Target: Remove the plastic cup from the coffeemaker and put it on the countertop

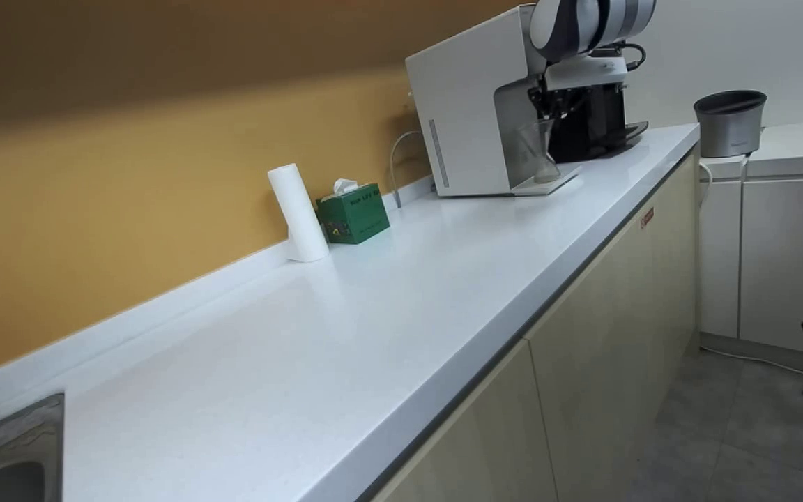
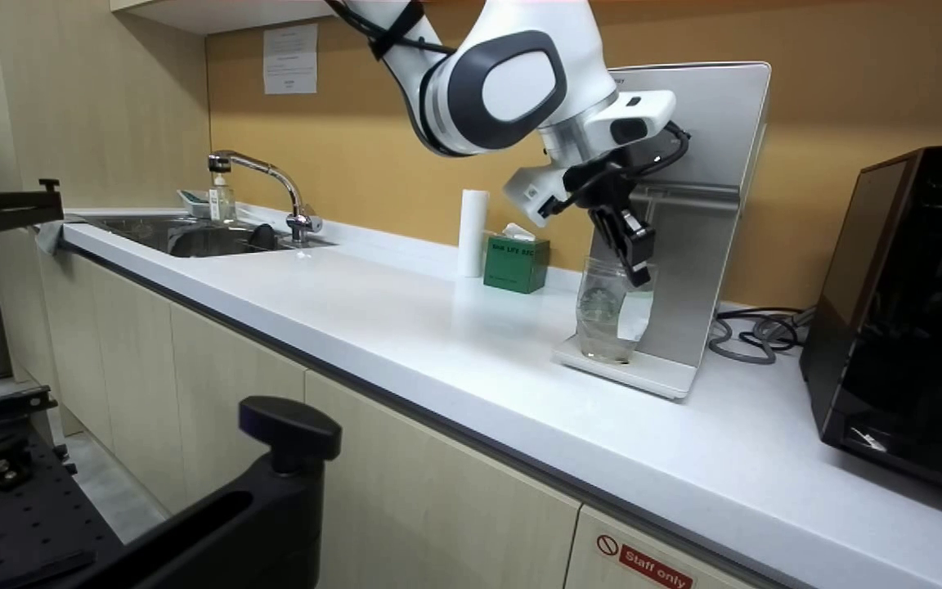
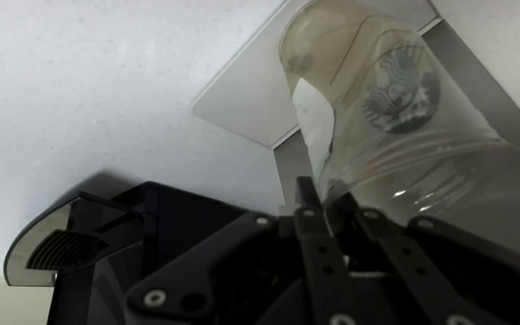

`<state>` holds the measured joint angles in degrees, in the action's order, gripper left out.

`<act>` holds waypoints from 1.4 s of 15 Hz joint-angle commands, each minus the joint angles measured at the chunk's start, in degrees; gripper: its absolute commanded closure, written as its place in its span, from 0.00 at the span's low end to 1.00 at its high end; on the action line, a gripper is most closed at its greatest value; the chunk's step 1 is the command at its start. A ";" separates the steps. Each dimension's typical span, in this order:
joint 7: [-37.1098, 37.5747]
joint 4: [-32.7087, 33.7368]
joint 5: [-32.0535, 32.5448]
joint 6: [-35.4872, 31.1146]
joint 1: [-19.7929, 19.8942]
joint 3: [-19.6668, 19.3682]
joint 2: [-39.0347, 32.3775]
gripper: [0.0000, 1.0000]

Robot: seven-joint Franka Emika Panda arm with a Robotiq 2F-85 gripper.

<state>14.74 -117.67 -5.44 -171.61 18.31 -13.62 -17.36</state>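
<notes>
Tool (image 3: 327, 199): fingers close together, pinching the wall of the cup (image 3: 397, 97) near its rim.
Cup: roughly upright at the white machine (image 1: 468, 122), its base down at the flat foot (image 2: 667, 378); I cannot tell whether the two touch.
Tight side: the grey recess (image 2: 688, 278) of the machine, just beside the cup.
Next along: a black machine (image 1: 586, 129), near the far end of the bench (image 1: 346, 362) in an exterior view.
Front edge: a straight lip, with a strip of white surface between it and the foot.
Back edge: a low ledge (image 1: 123, 329); the tissue box (image 2: 517, 263) and paper roll (image 2: 473, 233) stand near it, side by side.
Widest room: the long white stretch from the foot to the sink (image 1: 18, 420).
</notes>
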 commanded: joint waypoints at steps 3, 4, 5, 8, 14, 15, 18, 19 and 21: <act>1.79 -2.90 3.70 0.28 -2.67 -4.87 4.26 0.99; 1.35 -3.89 3.98 0.41 -2.76 -5.19 5.37 0.99; 1.23 -5.03 4.18 0.39 -2.94 -5.58 6.52 0.99; 0.20 -9.50 3.70 0.56 -2.54 -5.22 10.91 0.99; -8.02 -18.99 -6.26 7.55 -1.64 -2.82 21.11 0.99; -10.39 -20.17 -8.68 8.97 -2.00 -2.96 22.55 0.99; -23.78 -22.58 -21.72 12.99 -4.11 -4.14 25.91 0.99; -29.25 -22.81 -26.88 14.63 -5.04 -4.94 26.38 0.99; -38.39 -22.89 -34.56 17.89 -5.90 -6.23 26.45 0.99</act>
<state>-13.28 -139.36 -31.47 -157.73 14.36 -17.53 7.08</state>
